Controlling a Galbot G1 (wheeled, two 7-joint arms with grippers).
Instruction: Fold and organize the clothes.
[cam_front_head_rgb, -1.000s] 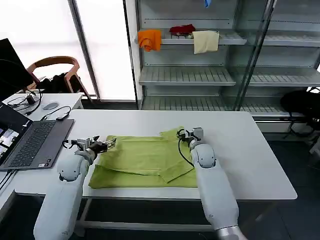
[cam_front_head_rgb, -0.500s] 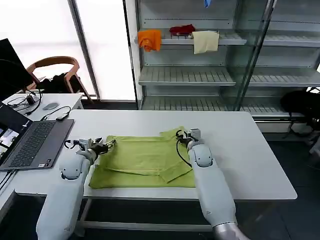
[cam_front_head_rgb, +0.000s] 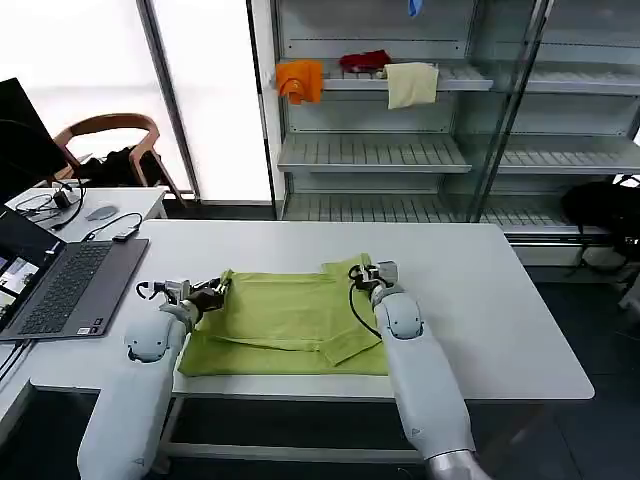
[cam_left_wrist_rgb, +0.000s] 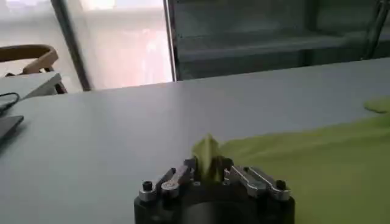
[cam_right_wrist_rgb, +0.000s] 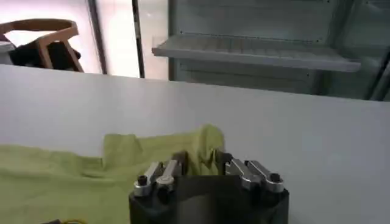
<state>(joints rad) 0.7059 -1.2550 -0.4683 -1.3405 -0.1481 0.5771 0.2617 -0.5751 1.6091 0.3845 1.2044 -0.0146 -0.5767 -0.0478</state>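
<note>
I see the lime-green T-shirt (cam_front_head_rgb: 290, 320) lying partly folded on the white tabletop (cam_front_head_rgb: 500, 300), toward my near edge, with a grey laptop (cam_front_head_rgb: 65, 285) well off to its left. My left pincer (cam_front_head_rgb: 215, 290) is clenched on the shirt's far left corner — in the left wrist view a peak of green cloth (cam_left_wrist_rgb: 207, 155) stands up between the fingers. My right pincer (cam_front_head_rgb: 362, 270) is clamped on the far right corner, where the fabric (cam_right_wrist_rgb: 195, 149) bunches up against it. Both arms lie low along the shirt's sides.
</note>
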